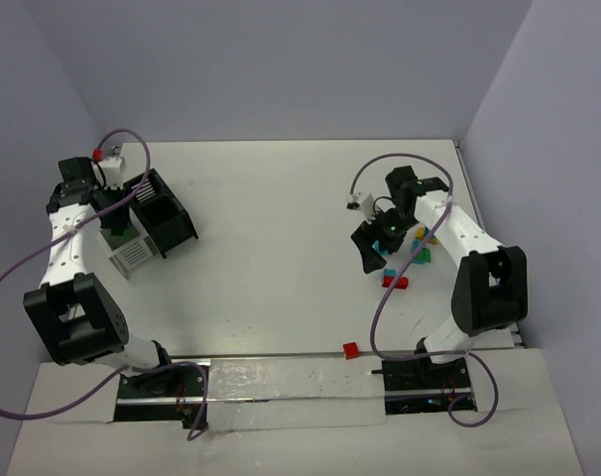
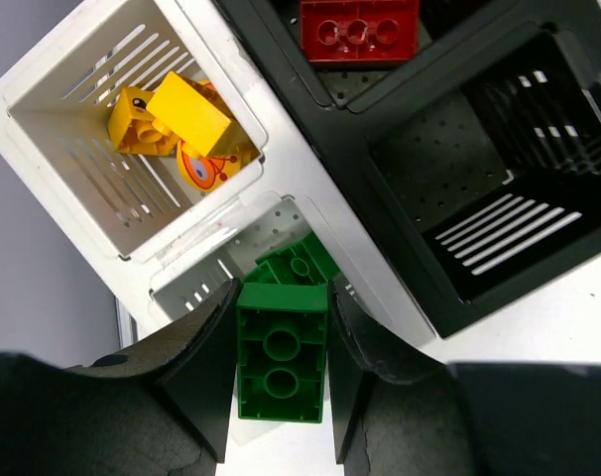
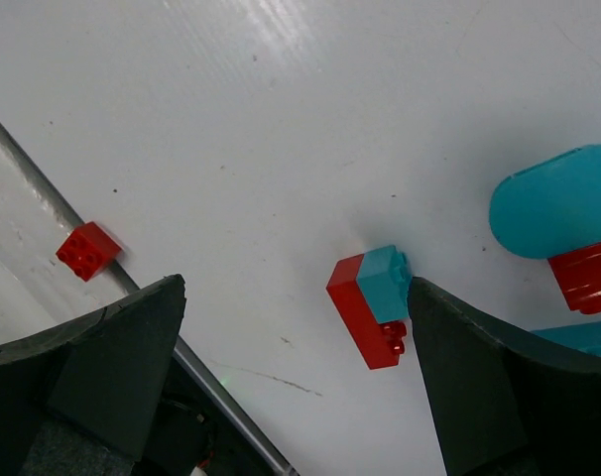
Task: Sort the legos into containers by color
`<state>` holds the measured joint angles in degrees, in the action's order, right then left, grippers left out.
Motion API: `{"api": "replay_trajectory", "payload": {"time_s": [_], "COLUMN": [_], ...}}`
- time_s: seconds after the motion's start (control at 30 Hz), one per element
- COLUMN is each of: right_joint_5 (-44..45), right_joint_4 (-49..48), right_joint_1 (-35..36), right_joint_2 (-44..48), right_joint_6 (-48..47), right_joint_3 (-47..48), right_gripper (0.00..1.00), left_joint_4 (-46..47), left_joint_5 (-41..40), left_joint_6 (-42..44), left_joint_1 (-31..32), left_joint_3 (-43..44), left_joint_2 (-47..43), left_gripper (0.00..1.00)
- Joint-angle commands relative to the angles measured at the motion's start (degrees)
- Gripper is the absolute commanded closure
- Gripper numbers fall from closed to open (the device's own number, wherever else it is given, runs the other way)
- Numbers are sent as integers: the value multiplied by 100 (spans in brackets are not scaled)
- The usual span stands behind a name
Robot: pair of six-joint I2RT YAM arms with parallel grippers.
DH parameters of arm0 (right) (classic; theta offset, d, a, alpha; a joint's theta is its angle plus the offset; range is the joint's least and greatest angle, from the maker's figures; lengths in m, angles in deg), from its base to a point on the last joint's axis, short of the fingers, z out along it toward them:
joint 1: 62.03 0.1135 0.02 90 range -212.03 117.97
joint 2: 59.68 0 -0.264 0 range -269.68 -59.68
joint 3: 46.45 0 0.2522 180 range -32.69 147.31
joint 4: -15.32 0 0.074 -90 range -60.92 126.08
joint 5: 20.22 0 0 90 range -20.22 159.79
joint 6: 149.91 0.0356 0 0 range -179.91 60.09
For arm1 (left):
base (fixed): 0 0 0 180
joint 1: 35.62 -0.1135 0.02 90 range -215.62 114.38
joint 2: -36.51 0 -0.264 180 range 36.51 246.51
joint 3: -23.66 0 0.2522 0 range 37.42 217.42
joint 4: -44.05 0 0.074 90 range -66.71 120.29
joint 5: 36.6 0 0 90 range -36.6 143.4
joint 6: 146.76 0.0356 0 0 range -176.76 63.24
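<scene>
Left tool [image 2: 281, 309] with green brick [image 2: 281, 369] over bin [image 2: 195, 284]

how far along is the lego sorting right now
Partly done. Sorted: yellow bricks in a white bin, a red brick in a black bin, one green piece in a second white bin. In hand: the left end effector grips a green brick over that bin. Left: a red-and-teal stack under the open right end effector, a loose red cube and more teal and red pieces beside the stack.
</scene>
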<state>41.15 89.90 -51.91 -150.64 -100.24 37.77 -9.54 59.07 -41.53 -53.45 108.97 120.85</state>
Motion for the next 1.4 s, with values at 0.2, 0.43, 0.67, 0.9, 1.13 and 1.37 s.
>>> {"api": "replay_trajectory", "payload": {"time_s": [0.2,0.43,0.67,0.9,1.13,1.37], "right_joint_5": [-136,-352,-277,-239,-334,178], "right_joint_4": [293,396,214,132,3,-810], "right_joint_1": [813,1612,2724,3519,4161,4620], "right_joint_2": [1001,1583,1936,2081,1933,1917], "right_joint_6": [-980,-1503,-1735,-1792,-1404,-319], "right_joint_3": [-599,-1109,-1651,-2079,-2356,-2775], "right_gripper": [1,4,13,13,17,21], "left_joint_4": [215,-8,-204,-202,-191,-10], "left_joint_5": [113,587,934,993,1113,1162], "left_joint_6": [66,200,127,119,-2,-78], "left_joint_1": [-53,-55,-62,-54,-62,-53], "left_joint_3": [257,466,676,652,773,776], "left_joint_2": [104,-153,-360,-588,-693,-888], "left_gripper": [31,14,14,13,12,12]}}
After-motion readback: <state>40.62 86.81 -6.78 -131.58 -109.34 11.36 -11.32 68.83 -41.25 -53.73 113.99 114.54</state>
